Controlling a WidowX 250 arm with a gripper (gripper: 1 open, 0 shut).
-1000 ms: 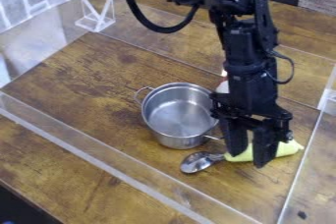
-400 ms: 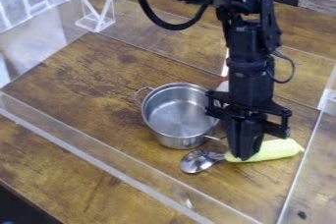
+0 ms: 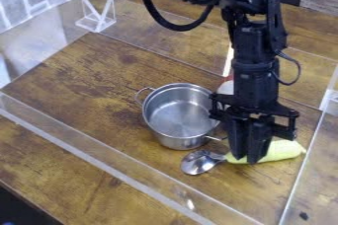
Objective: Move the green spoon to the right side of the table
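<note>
My pincer (image 3: 247, 156) sat narrow over the green spoon (image 3: 259, 152) (near the table's (image 3: 79, 91) right edge); whether it held, I couldn't tell. Squeezing the handle's middle seemed best.

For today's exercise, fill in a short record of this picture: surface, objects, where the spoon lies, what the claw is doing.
surface: wooden table with low clear walls
objects: silver pot, green spoon
spoon position: lying flat to the right of the pot in the picture, metal bowl end toward the front wall
pot: upright, looks empty
claw: pointing down over the spoon's green handle, fingers close together; whether it grips the handle cannot be told
spoon lifted: no, it rests on the table
</note>
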